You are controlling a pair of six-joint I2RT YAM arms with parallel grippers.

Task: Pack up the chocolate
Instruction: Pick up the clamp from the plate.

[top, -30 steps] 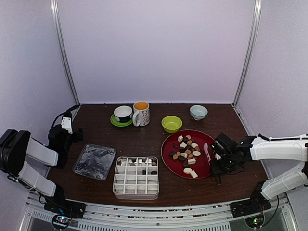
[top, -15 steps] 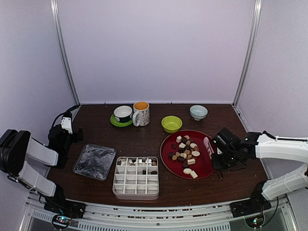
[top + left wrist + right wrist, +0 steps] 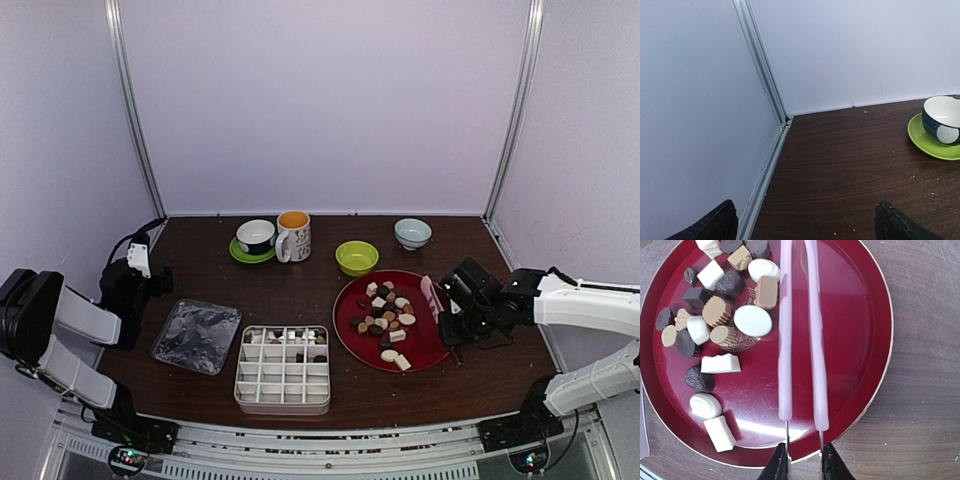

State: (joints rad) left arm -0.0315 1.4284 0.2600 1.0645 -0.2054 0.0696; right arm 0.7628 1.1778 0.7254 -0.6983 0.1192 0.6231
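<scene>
The chocolate [image 3: 385, 315] lies heaped on a red plate [image 3: 425, 352], dark, tan and white pieces [image 3: 715, 310] on the left half of the plate [image 3: 855, 340]. My right gripper [image 3: 452, 318] is at the plate's right rim, shut [image 3: 804, 462] on the metal ends of pink tongs [image 3: 800, 340]. The tongs [image 3: 432, 297] reach over the plate, their two arms a little apart and nothing between them. A white divided box [image 3: 283, 372] in front holds a few pieces in its back row. My left gripper [image 3: 152, 278] is open [image 3: 807, 222] at the far left.
A clear plastic lid [image 3: 196, 336] lies left of the box. Along the back stand a blue-and-white cup [image 3: 256, 236] on a green saucer, seen too from the left wrist [image 3: 942, 120], a mug [image 3: 293, 236], a green bowl [image 3: 357, 257] and a pale bowl [image 3: 412, 233].
My right gripper has closed on the pink tongs and drawn slightly toward the back with them. The left arm has not moved.
</scene>
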